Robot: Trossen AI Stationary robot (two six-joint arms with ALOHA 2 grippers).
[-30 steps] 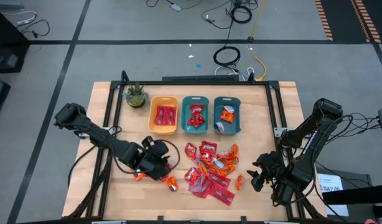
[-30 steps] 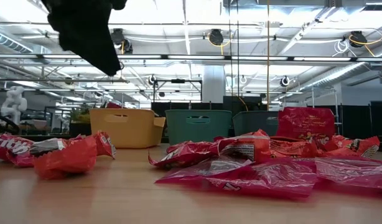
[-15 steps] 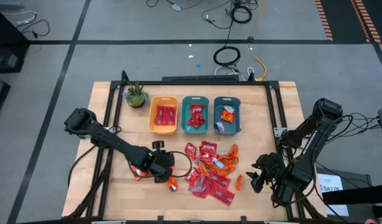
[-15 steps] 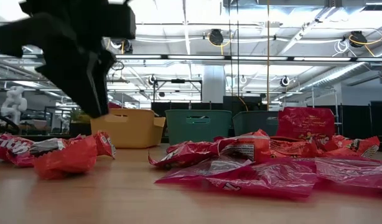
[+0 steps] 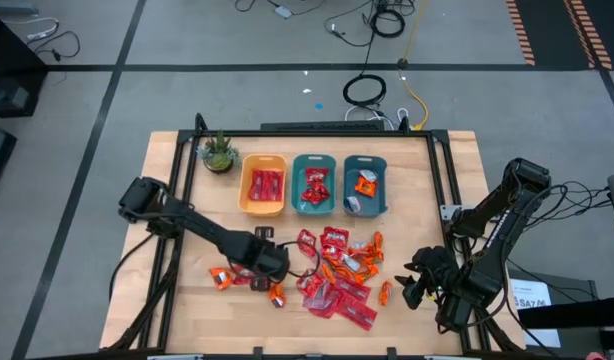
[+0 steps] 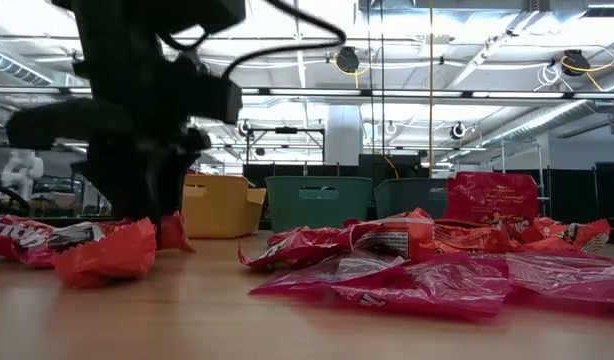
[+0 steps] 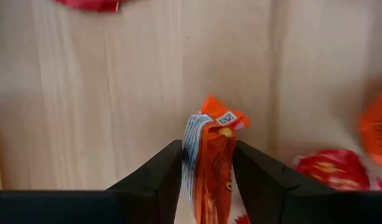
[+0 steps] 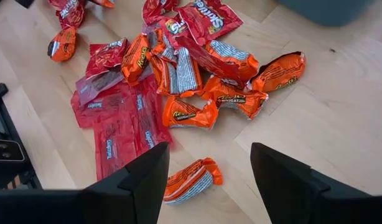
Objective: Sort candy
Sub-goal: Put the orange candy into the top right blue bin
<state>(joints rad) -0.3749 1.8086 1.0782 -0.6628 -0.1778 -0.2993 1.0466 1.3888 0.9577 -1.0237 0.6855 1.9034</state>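
A heap of red and orange wrapped candy (image 5: 337,270) lies on the wooden table's right middle, also shown in the right wrist view (image 8: 172,74). My left gripper (image 5: 267,264) hangs low just left of the heap, pointing down, closing on an orange wrapped candy (image 7: 211,163). In the low view it is the dark shape (image 6: 137,160) behind red packets (image 6: 107,250). My right gripper (image 5: 415,286) waits open at the heap's right side, above a single orange piece (image 8: 191,179). My left gripper has the orange candy, not yet pinched, between its two fingers (image 7: 160,177), coming from above and pointing down. The wrapper's crimped end (image 7: 221,117) sticks out past the fingertips toward the table. Whether it touches the wood I cannot tell.
A yellow bin (image 5: 264,186) and two teal bins (image 5: 314,186) (image 5: 365,186), each with candy inside, stand in a row at the far side, with a small potted plant (image 5: 218,152) to their left. Loose orange pieces (image 5: 219,279) (image 5: 276,296) lie near my left gripper.
My left gripper has sunk toward the table, rolling about its own axis as it went. Nothing else has moved.
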